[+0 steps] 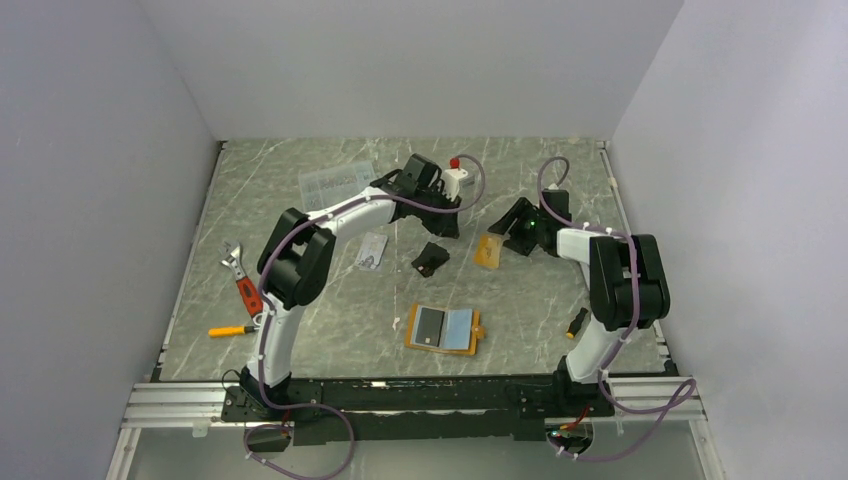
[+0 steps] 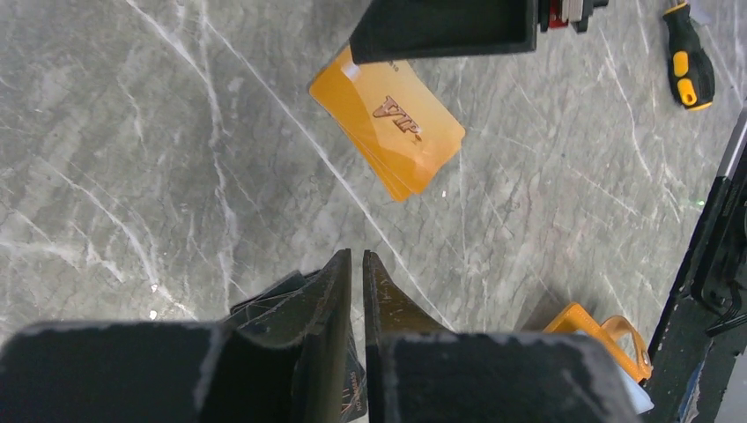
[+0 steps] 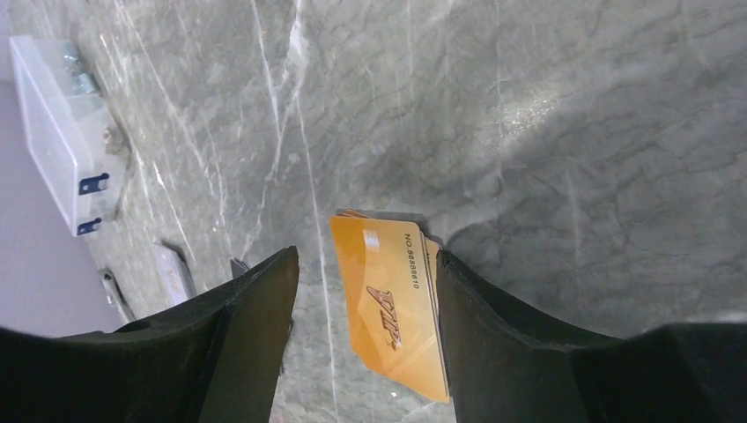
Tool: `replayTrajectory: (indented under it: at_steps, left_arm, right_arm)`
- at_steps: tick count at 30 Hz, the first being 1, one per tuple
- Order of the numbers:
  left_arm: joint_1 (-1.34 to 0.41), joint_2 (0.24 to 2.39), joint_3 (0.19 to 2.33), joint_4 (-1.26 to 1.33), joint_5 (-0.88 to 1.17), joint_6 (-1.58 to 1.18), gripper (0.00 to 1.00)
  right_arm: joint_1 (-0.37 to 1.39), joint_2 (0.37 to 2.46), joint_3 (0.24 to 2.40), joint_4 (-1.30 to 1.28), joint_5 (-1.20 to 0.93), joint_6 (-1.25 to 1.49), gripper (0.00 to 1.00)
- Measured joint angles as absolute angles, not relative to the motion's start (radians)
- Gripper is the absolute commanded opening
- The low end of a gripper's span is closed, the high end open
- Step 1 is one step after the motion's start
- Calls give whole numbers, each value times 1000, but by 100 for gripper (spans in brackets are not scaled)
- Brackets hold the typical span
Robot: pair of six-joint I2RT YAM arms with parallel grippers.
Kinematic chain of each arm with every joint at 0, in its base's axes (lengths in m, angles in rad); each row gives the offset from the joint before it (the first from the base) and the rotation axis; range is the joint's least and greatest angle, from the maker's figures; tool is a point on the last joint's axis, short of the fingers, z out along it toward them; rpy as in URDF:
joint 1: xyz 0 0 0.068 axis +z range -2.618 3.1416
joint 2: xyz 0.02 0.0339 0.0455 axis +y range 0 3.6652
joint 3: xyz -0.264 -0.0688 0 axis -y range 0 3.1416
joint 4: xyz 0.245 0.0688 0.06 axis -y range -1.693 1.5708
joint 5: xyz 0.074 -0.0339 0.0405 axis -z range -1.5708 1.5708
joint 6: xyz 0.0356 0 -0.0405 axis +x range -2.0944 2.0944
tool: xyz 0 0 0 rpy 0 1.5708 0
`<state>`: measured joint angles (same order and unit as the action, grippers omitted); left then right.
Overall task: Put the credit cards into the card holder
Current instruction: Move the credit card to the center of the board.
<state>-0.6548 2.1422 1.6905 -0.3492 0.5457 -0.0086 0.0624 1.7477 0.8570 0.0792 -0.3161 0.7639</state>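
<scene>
A small stack of orange credit cards (image 3: 392, 308) sits between the jaws of my open right gripper (image 3: 366, 256), leaning on the right finger with a wide gap to the left one. The top view shows this stack (image 1: 488, 250) tilted just left of that gripper (image 1: 507, 238). Black credit cards (image 1: 430, 260) lie below my left gripper (image 1: 443, 228). In the left wrist view they (image 2: 264, 300) peek out under the left finger, and the gripper (image 2: 357, 256) is shut with nothing between its tips. A whitish card (image 1: 371, 250) lies further left. The orange card holder (image 1: 445, 328) lies open near the front.
A clear plastic box (image 1: 335, 182) stands at the back left. A wrench (image 1: 240, 275) and a yellow screwdriver (image 1: 232, 330) lie at the left edge. A small screwdriver (image 1: 577, 322) lies beside the right arm's base. A white-and-red part (image 1: 457, 175) sits on my left gripper.
</scene>
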Motion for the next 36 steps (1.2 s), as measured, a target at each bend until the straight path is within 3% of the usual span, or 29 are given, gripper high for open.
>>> replayTrajectory:
  at_steps: [17,27,36]
  left_arm:
    - [-649,2173,1662,-323,536,0,16]
    - [-651,2285,1792,-373,471,-20,16]
    - [-697,2336,1853,-384,428,-47,17]
  right_arm:
    - [151,1664,679,241,-349,854,60]
    - [138,1666,682,236,-354,860,60]
    - [98,1674,664,258,-373,866,50]
